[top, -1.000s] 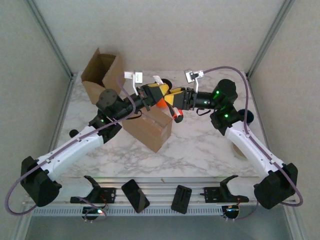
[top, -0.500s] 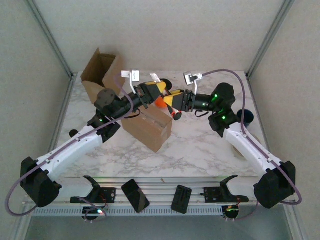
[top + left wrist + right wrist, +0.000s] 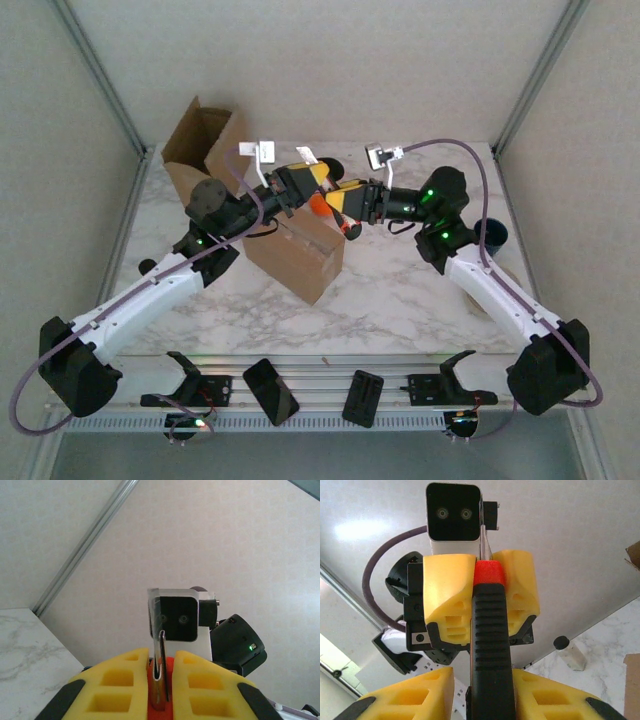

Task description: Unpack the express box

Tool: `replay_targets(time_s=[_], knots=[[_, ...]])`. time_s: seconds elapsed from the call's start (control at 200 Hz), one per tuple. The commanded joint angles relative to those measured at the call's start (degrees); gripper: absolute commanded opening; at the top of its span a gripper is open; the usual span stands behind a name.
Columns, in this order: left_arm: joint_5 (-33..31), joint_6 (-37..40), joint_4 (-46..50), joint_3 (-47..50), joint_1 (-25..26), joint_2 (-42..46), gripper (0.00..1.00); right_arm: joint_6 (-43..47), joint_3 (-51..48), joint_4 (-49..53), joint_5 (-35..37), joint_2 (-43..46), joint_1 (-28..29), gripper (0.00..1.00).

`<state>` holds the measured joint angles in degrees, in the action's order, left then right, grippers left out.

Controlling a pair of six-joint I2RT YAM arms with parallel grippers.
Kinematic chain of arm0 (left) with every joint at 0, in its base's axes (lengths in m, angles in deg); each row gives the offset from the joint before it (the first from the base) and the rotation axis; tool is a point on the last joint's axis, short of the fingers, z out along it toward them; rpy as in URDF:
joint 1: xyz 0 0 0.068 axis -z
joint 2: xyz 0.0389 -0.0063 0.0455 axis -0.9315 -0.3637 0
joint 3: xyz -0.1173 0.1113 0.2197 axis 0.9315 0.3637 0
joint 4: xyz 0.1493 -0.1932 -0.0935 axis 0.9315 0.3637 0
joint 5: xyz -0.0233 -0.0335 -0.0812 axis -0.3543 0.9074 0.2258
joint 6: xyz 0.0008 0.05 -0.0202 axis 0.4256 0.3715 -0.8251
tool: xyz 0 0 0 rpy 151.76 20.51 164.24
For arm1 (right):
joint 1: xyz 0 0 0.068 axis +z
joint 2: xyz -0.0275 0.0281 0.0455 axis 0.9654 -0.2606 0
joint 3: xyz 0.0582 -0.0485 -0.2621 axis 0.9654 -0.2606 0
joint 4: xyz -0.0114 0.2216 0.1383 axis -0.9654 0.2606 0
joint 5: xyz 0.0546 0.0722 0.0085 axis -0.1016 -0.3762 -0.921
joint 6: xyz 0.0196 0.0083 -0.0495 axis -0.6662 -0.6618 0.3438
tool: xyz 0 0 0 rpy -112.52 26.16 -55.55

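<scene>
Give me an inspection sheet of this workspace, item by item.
Surface: white marble tabletop, no spills seen.
Job's things: cardboard box at centre, apparently closed; open cardboard box back left; box cutter held above the centre box.
Clutter: small vial on the marble; dark blue cup at the right edge; black stands on the near rail.
Claws: left claw shut on the cutter's red end; right claw flanks its black handle, grip unclear.
Cables: purple cable arches over the right arm.
Surroundings: pale walls, metal frame posts.
</scene>
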<state>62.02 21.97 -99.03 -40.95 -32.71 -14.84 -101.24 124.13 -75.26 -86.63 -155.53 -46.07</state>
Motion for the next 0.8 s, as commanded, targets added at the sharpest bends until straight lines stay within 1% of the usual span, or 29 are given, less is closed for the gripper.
replay_targets(time_s=[0.0,0.165,0.205,0.33,0.446,0.536,0.611,0.666,0.696,0.721,0.771,0.796], knots=[[-1.1,-0.3,-3.0,0.4,-0.6,1.4,0.0,-1.2,0.7,-3.9,-0.7,-0.5,0.9,0.33],[-1.0,-0.3,-3.0,0.3,-0.6,1.4,0.0,-1.1,1.2,-3.6,-0.7,-1.0,1.0,0.32],[-1.0,-0.3,-3.0,0.3,-0.7,1.4,0.0,-1.0,1.2,-3.6,-0.7,-1.1,1.0,0.29],[-1.0,-0.3,-2.9,0.5,-0.7,1.5,0.0,-1.0,1.1,-3.7,-0.2,-1.0,1.0,0.17],[-1.0,-0.4,-3.1,0.6,-0.8,1.5,0.0,-1.3,0.9,-4.6,0.6,-0.8,1.1,0.1],[-1.0,-0.7,-3.3,1.2,-0.8,1.5,0.0,-1.9,0.9,-5.6,1.3,-1.0,1.1,0.08],[-0.8,-0.8,-3.4,1.8,-0.8,1.7,0.0,-2.1,0.9,-6.1,2.5,-1.1,1.1,0.0],[-0.5,-0.3,-2.7,2.2,-0.8,2.0,0.0,-1.5,1.2,-4.9,3.6,-0.9,1.1,0.0],[-0.7,0.2,-1.4,2.2,-0.8,2.3,0.08,-0.4,1.7,-2.8,4.3,-0.8,1.1,0.0],[-1.2,0.8,0.2,2.1,-0.8,2.6,0.17,1.1,2.5,0.3,4.7,-0.7,1.1,0.0],[-3.3,2.6,4.5,1.9,-0.8,4.0,0.46,5.3,4.7,9.1,6.4,-0.4,1.1,0.0],[-5.0,3.7,7.0,1.8,-0.8,5.0,0.58,8.2,6.3,14.4,7.3,-0.2,1.1,0.0]])
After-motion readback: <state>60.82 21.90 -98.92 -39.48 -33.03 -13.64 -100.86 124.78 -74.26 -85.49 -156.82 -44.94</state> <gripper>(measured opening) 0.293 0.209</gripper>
